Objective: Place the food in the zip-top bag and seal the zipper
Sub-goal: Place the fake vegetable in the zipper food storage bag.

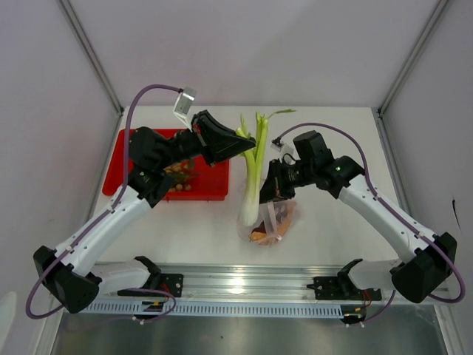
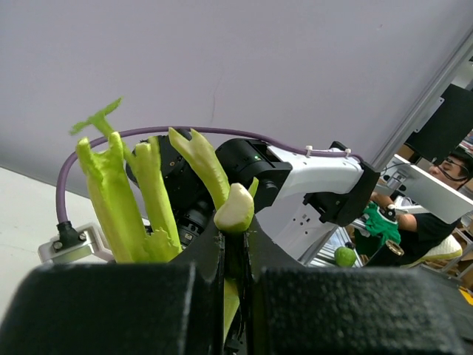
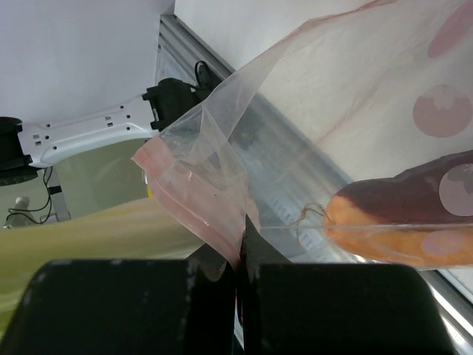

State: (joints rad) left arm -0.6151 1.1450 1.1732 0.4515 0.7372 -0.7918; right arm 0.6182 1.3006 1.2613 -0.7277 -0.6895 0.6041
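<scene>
The left arm [image 1: 96, 229] hides part of the red tray [image 1: 214, 181] (berries [image 1: 179, 178] too).

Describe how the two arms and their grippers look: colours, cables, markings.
The left arm and right arm have white links, black joints and black bases. The left gripper and right gripper are black and blocky. A purple cable loops along each arm; the left one carries a white tag. A small green light shows on the right arm.
</scene>
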